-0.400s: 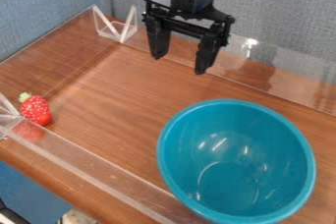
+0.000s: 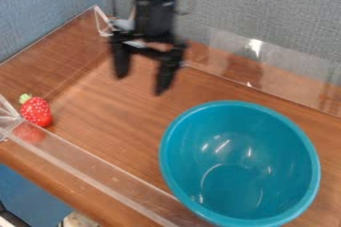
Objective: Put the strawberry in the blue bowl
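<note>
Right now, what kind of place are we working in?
Likely a lab test bench: a wooden tabletop fenced by a clear plastic barrier, backed by blue fabric panels, holding just a strawberry and a blue bowl.

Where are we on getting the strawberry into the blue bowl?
Nothing is done yet: the blue bowl is empty. The gripper hangs open with nothing in it, apart from the strawberry, which lies at the table's left edge. The pick, carry and drop all remain.
</note>
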